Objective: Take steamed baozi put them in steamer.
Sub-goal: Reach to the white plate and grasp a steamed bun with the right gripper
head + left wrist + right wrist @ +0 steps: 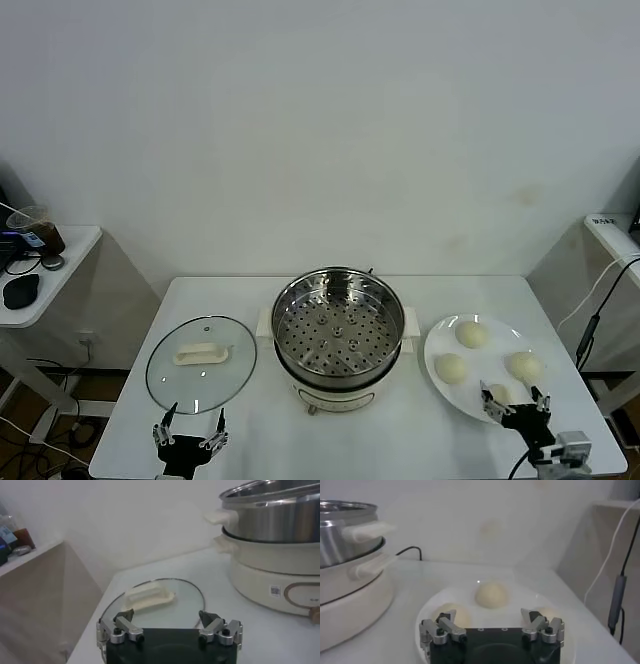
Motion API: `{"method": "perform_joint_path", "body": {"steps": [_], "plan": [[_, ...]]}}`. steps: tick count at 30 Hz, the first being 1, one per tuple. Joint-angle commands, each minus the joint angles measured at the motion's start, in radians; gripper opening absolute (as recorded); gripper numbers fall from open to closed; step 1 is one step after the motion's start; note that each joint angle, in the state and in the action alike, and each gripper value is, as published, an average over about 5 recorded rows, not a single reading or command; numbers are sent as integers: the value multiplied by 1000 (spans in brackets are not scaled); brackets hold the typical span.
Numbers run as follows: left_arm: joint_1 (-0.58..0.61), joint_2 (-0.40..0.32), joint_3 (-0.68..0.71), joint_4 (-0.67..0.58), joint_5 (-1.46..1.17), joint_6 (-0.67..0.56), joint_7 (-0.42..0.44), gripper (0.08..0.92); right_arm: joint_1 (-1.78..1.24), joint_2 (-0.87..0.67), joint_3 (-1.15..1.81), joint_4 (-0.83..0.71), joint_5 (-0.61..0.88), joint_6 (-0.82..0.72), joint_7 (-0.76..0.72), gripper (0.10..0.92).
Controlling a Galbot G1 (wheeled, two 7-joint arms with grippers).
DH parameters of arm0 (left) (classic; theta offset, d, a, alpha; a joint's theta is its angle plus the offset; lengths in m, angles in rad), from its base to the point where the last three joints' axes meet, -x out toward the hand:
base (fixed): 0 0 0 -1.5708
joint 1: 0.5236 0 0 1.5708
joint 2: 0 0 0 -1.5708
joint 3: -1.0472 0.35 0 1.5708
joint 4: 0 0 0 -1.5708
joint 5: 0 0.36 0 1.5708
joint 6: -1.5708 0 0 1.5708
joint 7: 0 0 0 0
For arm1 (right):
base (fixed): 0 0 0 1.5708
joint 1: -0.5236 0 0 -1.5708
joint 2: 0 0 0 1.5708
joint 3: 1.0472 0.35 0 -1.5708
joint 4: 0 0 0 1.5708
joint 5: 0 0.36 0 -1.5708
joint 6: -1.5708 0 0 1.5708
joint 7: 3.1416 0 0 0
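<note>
Baozi sit four to a white plate (437, 340) on the right side of the worktop (250, 430), none yet in the steamer. The nearest baozi (499, 393) lies just beyond the right gripper (516, 403), whose jaws stand wide and empty at the plate's near edge. Two more, one on the left (452, 368) and one on the right (523, 365), rest mid-plate, and the far baozi (471, 333) sits nearest the wall. Squeezing soft dough too hard could dent a bun, and a low approach could nudge the plate or roll neighbours together. The left gripper (190, 437) hovers wide and empty at the near edge, just short of the glass lid (201, 362). Farther back, centred, the steamer (338, 330) stands uncovered on its cream base, basket empty.
</note>
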Motion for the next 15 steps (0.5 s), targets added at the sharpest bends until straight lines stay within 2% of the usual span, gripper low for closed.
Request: {"method": "perform_joint_path", "body": {"steps": [1, 5, 8, 12, 15], "plan": [[-1, 0, 1, -5, 1, 1, -1, 823, 190, -310, 17, -53, -224, -85, -122, 823], [-4, -5, 12, -12, 4, 1, -5, 823, 240, -539, -14, -141, -341, -66, -274, 823], [-1, -6, 20, -21, 6, 1, -8, 823, 308, -696, -48, -213, -421, -11, -464, 823], [0, -7, 26, -24, 6, 1, -16, 823, 456, -797, -170, -277, -502, 42, -741, 823], [-1, -6, 34, -21, 7, 0, -19, 823, 651, -839, -396, -345, -530, 68, -868, 823]]}}
